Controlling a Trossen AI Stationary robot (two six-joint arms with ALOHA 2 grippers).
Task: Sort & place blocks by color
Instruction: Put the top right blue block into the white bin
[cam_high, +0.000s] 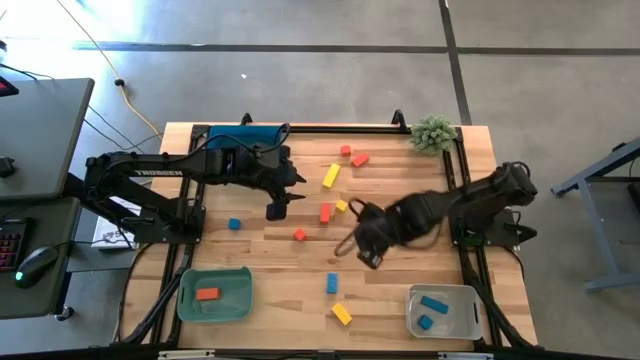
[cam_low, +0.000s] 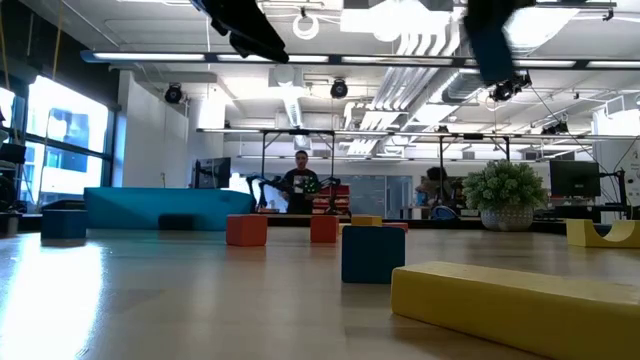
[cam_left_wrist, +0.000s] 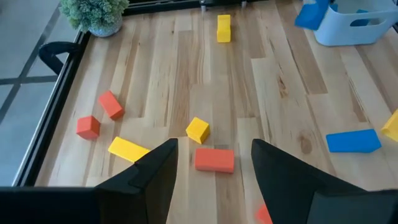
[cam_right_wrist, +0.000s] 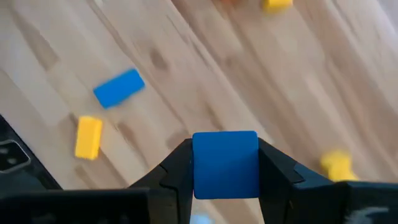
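Red-orange, yellow and blue blocks lie scattered on the wooden table (cam_high: 400, 290). My left gripper (cam_high: 278, 206) hovers open above the table's middle. In the left wrist view a red-orange bar (cam_left_wrist: 214, 159) and a yellow cube (cam_left_wrist: 198, 130) lie flat just ahead of its fingers (cam_left_wrist: 155, 180). My right gripper (cam_high: 368, 246) hangs over the middle right, shut on a blue block (cam_right_wrist: 225, 163). Below it lie a blue bar (cam_right_wrist: 119, 88) and a yellow bar (cam_right_wrist: 87, 137). A red-orange block (cam_high: 207, 294) rests in the green tray (cam_high: 240, 300). Blue blocks (cam_high: 433, 302) rest in the grey tray (cam_high: 470, 315). My right gripper pinches the blue block between its two fingers (cam_right_wrist: 177, 171), which press on two opposite side faces (cam_right_wrist: 202, 168). The fingers come from above, pointing down at a slant. The block is lifted clear of the table and sits square between the fingers.
A blue bin (cam_high: 245, 133) stands at the far edge behind my left arm. A small potted plant (cam_high: 433, 132) sits at the far right corner. More blocks lie loose: red-orange ones (cam_high: 352, 155) far, a blue cube (cam_high: 234, 224) left, a blue bar (cam_high: 332, 283) and a yellow bar (cam_high: 342, 313) near.
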